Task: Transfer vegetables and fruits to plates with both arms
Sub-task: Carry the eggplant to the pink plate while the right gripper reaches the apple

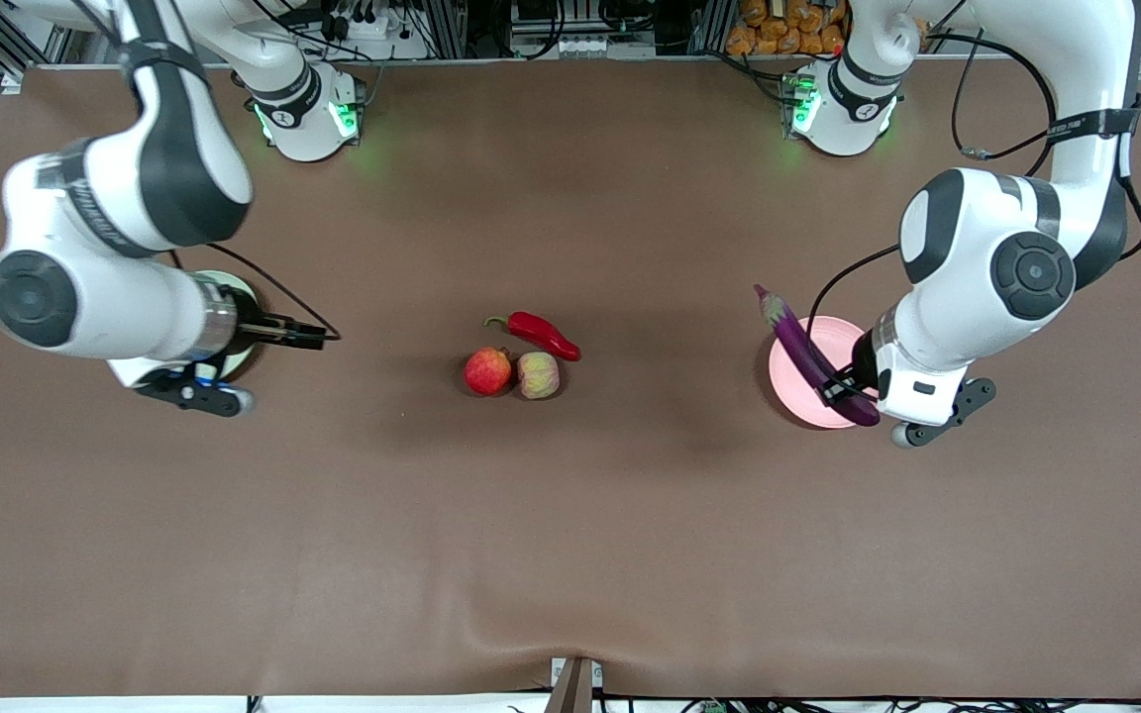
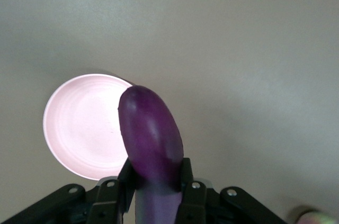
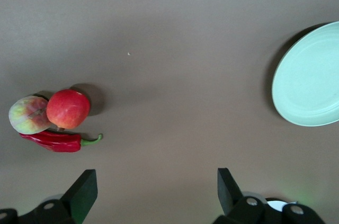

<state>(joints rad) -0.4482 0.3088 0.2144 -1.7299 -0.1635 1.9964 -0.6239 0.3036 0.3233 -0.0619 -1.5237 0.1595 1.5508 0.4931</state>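
Note:
My left gripper (image 1: 843, 388) is shut on the long purple eggplant (image 1: 796, 337) and holds it tilted over the pink plate (image 1: 796, 392). In the left wrist view the eggplant (image 2: 151, 139) sits between the fingers (image 2: 186, 179), with the pink plate (image 2: 79, 128) below. My right gripper (image 3: 156, 189) is open and empty, and hangs by the pale green plate (image 1: 242, 291), which the arm mostly hides. The red chili (image 1: 543, 335), the red fruit (image 1: 487, 371) and the yellowish-pink fruit (image 1: 538, 375) lie together at the table's middle.
The right wrist view shows the green plate (image 3: 310, 75) and, apart from it, the red fruit (image 3: 68, 108), the yellowish fruit (image 3: 29, 115) and the chili (image 3: 55, 141). Brown tabletop lies between the plates and the fruit cluster.

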